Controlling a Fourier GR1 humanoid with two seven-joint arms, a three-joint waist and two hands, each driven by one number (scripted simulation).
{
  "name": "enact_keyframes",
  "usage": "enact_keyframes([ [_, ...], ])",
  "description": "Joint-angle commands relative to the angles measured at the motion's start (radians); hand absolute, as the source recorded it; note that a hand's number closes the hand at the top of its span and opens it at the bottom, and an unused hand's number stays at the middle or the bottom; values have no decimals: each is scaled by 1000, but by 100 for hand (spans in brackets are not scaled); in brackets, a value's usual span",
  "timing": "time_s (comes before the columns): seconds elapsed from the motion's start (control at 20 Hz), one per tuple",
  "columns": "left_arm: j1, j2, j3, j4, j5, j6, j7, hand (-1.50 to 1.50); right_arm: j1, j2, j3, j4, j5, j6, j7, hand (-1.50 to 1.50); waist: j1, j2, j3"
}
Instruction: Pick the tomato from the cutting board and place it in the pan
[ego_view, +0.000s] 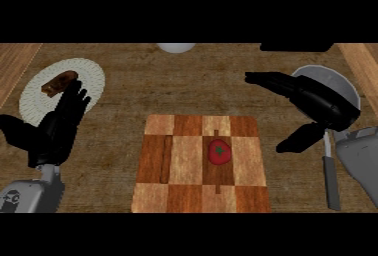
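Far left: a round, pale woven plate (40, 95) lies on the brown wooden surface (148, 90), with a small brown piece of food (59, 82) on its upper part. The black left hand (57, 125) stands over the plate's lower right edge, fingers straight and pointing up the view, holding nothing; its grey forearm (29, 196) enters from the lower left corner.

Centre: a rectangular wooden cutting board in a light-and-dark checker pattern (199, 165) lies on the surface. The round red tomato with a green stem mark (219, 151) sits on the board, right of the board's middle, touched by neither hand. A thin dark stick-like strip (166, 160) lies along the board's left side. At the top edge, a white rounded object (176, 47) shows only in part.

Right: the black right hand (310, 102) hovers over the grey round metal pan (341, 87), fingers extended leftward and spread wide from the thumb, which points down; it holds nothing. The pan's long grey handle (331, 175) runs down the view beside the right forearm (359, 160). The pan is well apart from the tomato.
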Motion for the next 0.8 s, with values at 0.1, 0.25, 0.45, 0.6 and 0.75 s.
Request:
enact_keyframes([
  [0.1, -6, -16, -9, -12, -25, 24, 25, 0, -116, 70, 169, -31, 146, 117, 216, -150, -2, -1, 0],
  [0.25, -31, 3, 19, 10, 6, -17, 16, 0, -144, 53, 221, 63, 169, 234, 208, -150, 1, 3, 0],
  [0.45, -4, -9, 9, -25, -20, 7, 40, 0, -138, 81, 266, 16, 193, 345, 276, -150, -11, -1, 1],
  [0.6, 64, -25, 18, -31, -22, -20, -5, 0, -134, 82, 218, 31, 236, 375, 231, -150, -10, 0, 1],
  [0.75, -3, -29, 19, -26, -39, 3, 39, 0, -44, 93, 301, -141, 316, 372, 331, -150, -20, -1, 1],
])
